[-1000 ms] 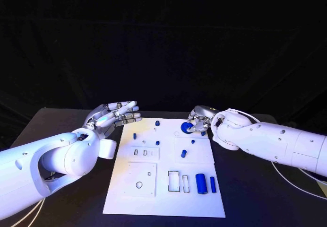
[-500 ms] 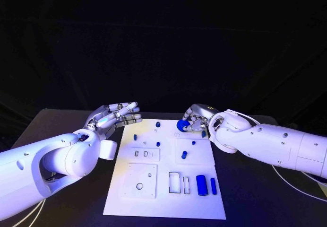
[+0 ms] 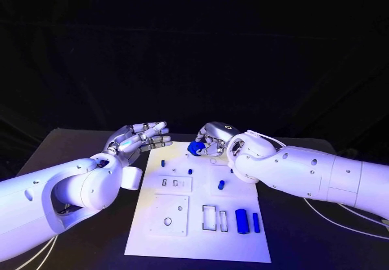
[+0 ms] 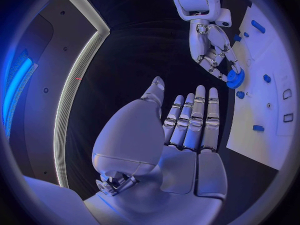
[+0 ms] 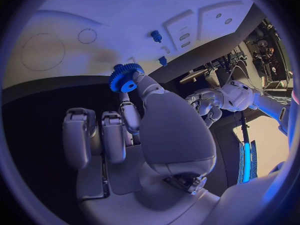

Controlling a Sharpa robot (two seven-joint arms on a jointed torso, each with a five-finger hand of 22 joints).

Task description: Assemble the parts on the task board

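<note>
The white task board (image 3: 198,225) lies in the middle of the black table. My right hand (image 3: 210,142) hovers over the board's far edge and pinches a blue gear (image 3: 195,147) (image 5: 124,78) (image 4: 234,78) between thumb and a finger. My left hand (image 3: 138,138) floats open beside the board's far left corner, fingers straight and together, holding nothing. Small blue pegs (image 3: 191,171) stand on the board's far half, another blue peg (image 3: 220,184) near the middle. A blue cylinder (image 3: 240,220) and a thinner blue bar (image 3: 256,223) lie at the near right.
Raised white plates with slots and holes (image 3: 168,214) sit on the board's left half, and two rectangular cut-outs (image 3: 209,216) lie near the cylinder. White cables (image 3: 348,216) run over the table at the right. Bare black table (image 3: 308,242) flanks the board.
My right hand has carried the blue gear leftward along the board's far edge, toward the left hand. The left hand has barely moved.
</note>
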